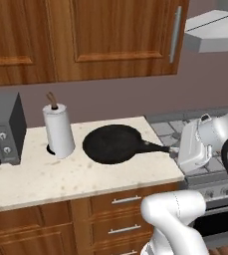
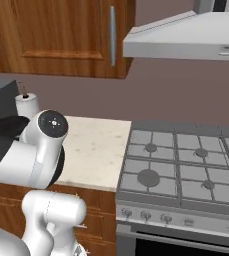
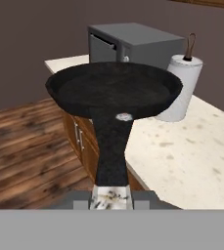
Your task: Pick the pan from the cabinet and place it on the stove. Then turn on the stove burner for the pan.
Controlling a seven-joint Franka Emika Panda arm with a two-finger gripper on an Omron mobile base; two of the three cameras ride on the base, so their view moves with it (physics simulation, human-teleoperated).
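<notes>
White arm (image 1: 175, 219), speckled counter (image 1: 60, 179), pan (image 1: 113, 143) above

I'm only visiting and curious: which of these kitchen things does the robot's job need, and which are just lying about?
Needed for the job:
pan, held by its handle in the pincer
stove
wall cabinet

Just lying about:
paper towel roll
toaster oven
range hood

A home kitchen: a grey gas stove (image 2: 186, 172) under a range hood (image 2: 186, 37). Wooden wall cabinets (image 1: 85, 35) hang above a speckled counter (image 1: 60, 179) carrying a paper-towel roll (image 1: 58, 130).
</notes>
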